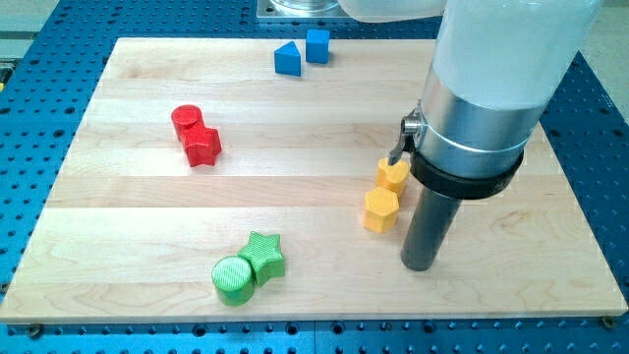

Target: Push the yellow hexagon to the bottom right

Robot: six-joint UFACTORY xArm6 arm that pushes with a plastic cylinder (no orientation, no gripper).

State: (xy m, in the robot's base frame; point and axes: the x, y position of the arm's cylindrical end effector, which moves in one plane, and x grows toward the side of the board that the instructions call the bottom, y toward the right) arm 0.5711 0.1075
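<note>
Nearest the view's bottom sit a green cylinder and a green star, touching each other, well left of the action. Just above and to the right of them my tip rests on the wooden board, a little to the right of the yellow hexagon and slightly below it, apart from it by a narrow gap. There are no fingers to report on this rig (only the straight rod), so nothing is open, closed or gripping.

The yellow hexagon lies right of the board's centre, with a second yellow block, its shape partly hidden by the arm, touching it just above. Judging by this layout, the step in hand is the approach: the tip stands on the side toward which the hexagon must go, so no useful push can start from here. The next move calls for bringing the tip round to the hexagon's upper left, between it and the other yellow block if room allows, then driving down and right toward the bottom-right corner.

Farther off, a red cylinder and a red star-like block touch at the left; at the top edge stand two blue blocks, side by side.

No brand, label or writing can be read anywhere.
</note>
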